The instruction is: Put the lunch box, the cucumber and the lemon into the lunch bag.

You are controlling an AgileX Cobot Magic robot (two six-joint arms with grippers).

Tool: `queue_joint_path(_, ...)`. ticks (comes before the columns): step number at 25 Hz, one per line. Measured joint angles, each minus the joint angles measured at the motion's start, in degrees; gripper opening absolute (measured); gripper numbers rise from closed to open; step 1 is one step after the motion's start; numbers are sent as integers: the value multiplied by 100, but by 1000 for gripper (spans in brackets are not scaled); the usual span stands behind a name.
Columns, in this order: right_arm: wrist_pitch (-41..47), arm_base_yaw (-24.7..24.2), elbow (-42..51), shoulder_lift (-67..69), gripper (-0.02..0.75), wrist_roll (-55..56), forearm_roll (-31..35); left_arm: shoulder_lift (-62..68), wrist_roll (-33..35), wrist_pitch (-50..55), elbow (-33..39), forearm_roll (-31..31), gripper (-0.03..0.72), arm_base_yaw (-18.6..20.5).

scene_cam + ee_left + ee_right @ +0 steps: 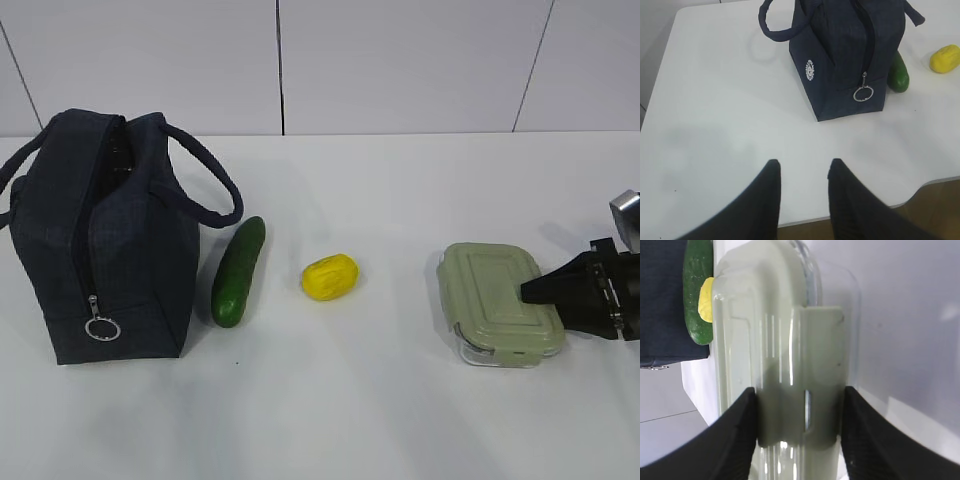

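Green cucumber (pixel 238 272) (one), one lemon (pixel 330 277)

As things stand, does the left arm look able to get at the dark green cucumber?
Probably not directly: the boxy dark navy fabric lunch bag stands between the left gripper and the dark green cucumber, hiding most of it; the arm would need to go around or over.

lunch bag (pixel 840 60), cucumber (pixel 899 76), lemon (pixel 944 58)

White bench (pixel 330 400) lies bare in front of everything. Bag (pixel 100 250) stands at left, cucumber (pixel 238 272) just beside it, lemon (pixel 330 277) near that. A wide bare gap separates lemon from box (pixel 495 300) at right.
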Motion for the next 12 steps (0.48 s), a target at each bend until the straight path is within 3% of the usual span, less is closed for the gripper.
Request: queue_joint_path(12,-113,0,0,-136,373,124,-145,0,0,0,0,0,241,0)
